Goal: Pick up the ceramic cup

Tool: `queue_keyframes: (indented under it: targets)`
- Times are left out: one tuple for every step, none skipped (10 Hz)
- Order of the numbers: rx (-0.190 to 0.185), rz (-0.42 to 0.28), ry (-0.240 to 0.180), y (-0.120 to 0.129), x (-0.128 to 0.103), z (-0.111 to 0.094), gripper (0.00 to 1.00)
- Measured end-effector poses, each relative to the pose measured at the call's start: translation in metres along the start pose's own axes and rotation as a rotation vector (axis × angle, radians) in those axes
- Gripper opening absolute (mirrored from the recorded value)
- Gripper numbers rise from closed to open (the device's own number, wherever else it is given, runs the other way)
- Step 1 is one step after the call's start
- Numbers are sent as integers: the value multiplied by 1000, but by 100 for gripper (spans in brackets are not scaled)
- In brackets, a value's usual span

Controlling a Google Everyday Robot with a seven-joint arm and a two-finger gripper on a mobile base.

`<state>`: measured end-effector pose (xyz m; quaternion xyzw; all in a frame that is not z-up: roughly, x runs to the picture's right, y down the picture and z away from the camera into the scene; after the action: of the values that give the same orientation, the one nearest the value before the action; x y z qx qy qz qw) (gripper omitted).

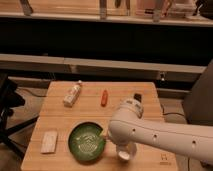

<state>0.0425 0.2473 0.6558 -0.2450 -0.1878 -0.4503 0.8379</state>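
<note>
The ceramic cup (123,153) is a small white round cup standing on the wooden table (55,112) near its front edge, just right of the green bowl. My white arm (150,132) reaches in from the right and covers the cup's upper part. My gripper (120,145) is at the arm's end, well above the cup and mostly hidden under the arm.
A wide green patterned bowl (86,142) sits front centre. A white labelled bottle (72,94) lies at the back left and a small red object (104,97) at the back middle. A flat white packet (49,141) lies front left. A dark small object (136,97) is behind the arm.
</note>
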Motion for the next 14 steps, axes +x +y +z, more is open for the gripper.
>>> queue_keyframes:
  targets:
    - [0,0,2,5,3,2,80]
    - [-1,-3,2,13,7,4,80]
    - [-1,-4,3,22,12,6,80]
    - [-2,-6,3,28,14,8,80]
    - [-2,-10,3,27,14,8,80]
    - [-2,-15,4,22,11,10,80]
    - [-2,-17,4,14,6,11,80]
    - [-3,-20,2,4,-1,13,80]
    - [-4,-20,5,-2,-5,16,80]
    - [-6,-21,6,-2,-6,18,80]
    - [-5,-20,9,2,-3,21,80]
    - [-6,-27,9,9,1,21,80]
    - [-7,-26,10,13,4,20,80]
    - [-8,-30,9,13,5,22,80]
